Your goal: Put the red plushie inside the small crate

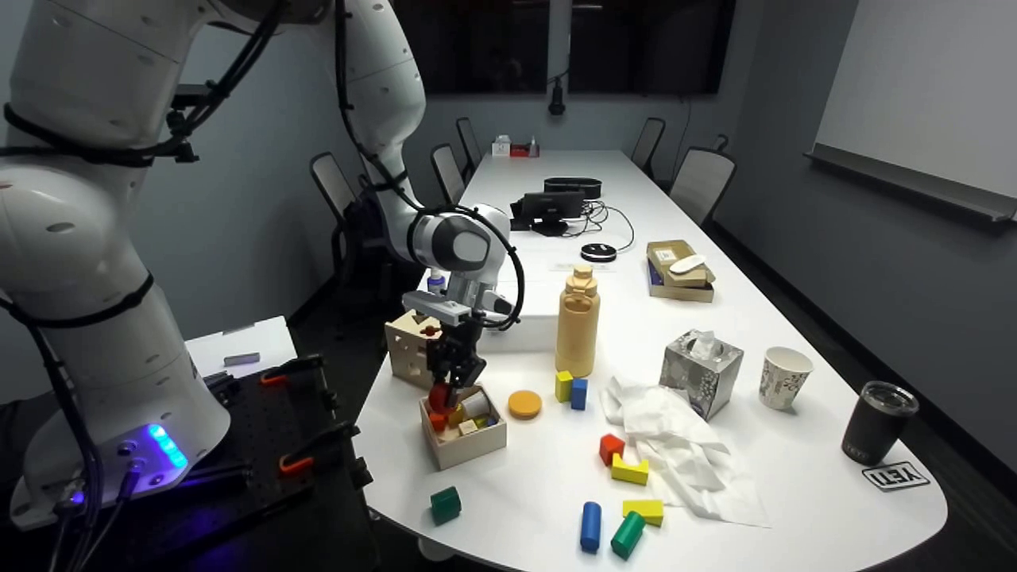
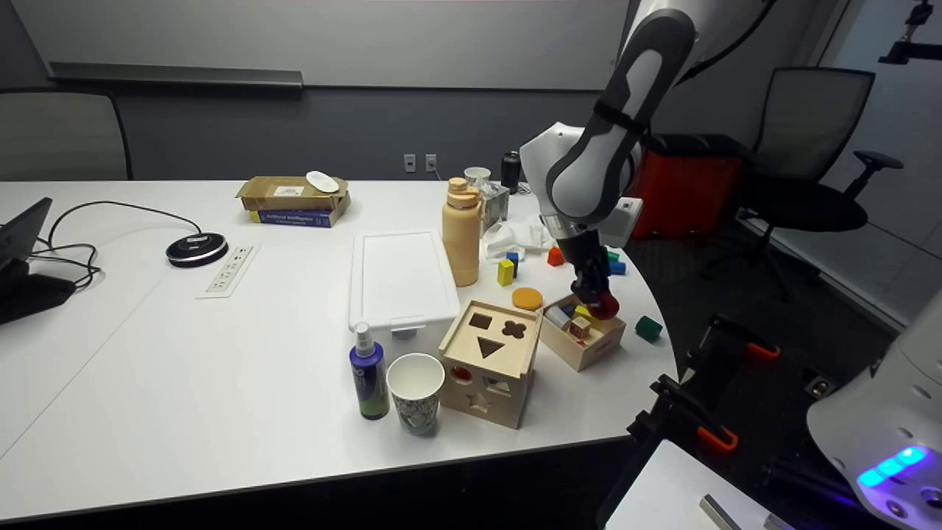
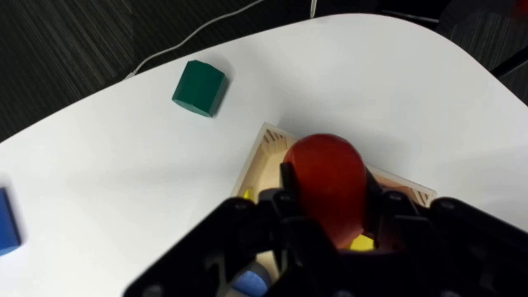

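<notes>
Plushie, red, squeezed in the gripper, right over one side of the small crate! Hiding part of its edge in the wrist view; inside or overhanging, impossible to tell. Likely call: a touch toward the middle, then straight down and let go.
</notes>
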